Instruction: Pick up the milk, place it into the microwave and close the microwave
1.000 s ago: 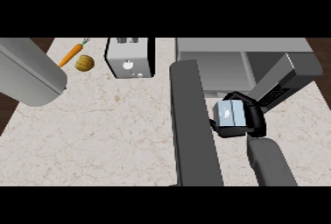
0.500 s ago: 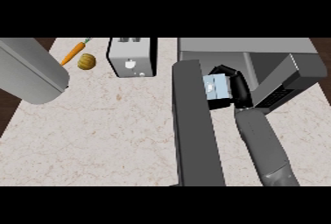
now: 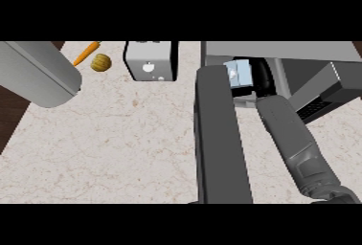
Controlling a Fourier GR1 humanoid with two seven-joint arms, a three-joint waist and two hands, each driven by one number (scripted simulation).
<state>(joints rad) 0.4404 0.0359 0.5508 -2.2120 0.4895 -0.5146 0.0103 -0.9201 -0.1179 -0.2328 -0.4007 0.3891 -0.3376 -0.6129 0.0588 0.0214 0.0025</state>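
Observation:
The milk carton (image 3: 238, 73), pale blue and white, is held upright in my right hand (image 3: 263, 79), whose black fingers curl round its far side. Hand and carton are inside the mouth of the open microwave (image 3: 283, 50) at the top right. The microwave's dark grey door (image 3: 220, 143) stands open and stretches toward me just left of my right forearm (image 3: 293, 139). A tall grey object stands on the counter at the upper left; my left arm is outside the view.
A silver toaster (image 3: 151, 60) stands at the back, left of the microwave. A carrot (image 3: 86, 52) and a yellowish potato (image 3: 101, 62) lie at the back left. The counter's left edge borders dark floor (image 3: 10, 115).
My right hand has carried the milk away from me, from beside the door's middle up into the microwave's opening. The forearm has stretched out after it. The tall grey object on the left has stayed put.

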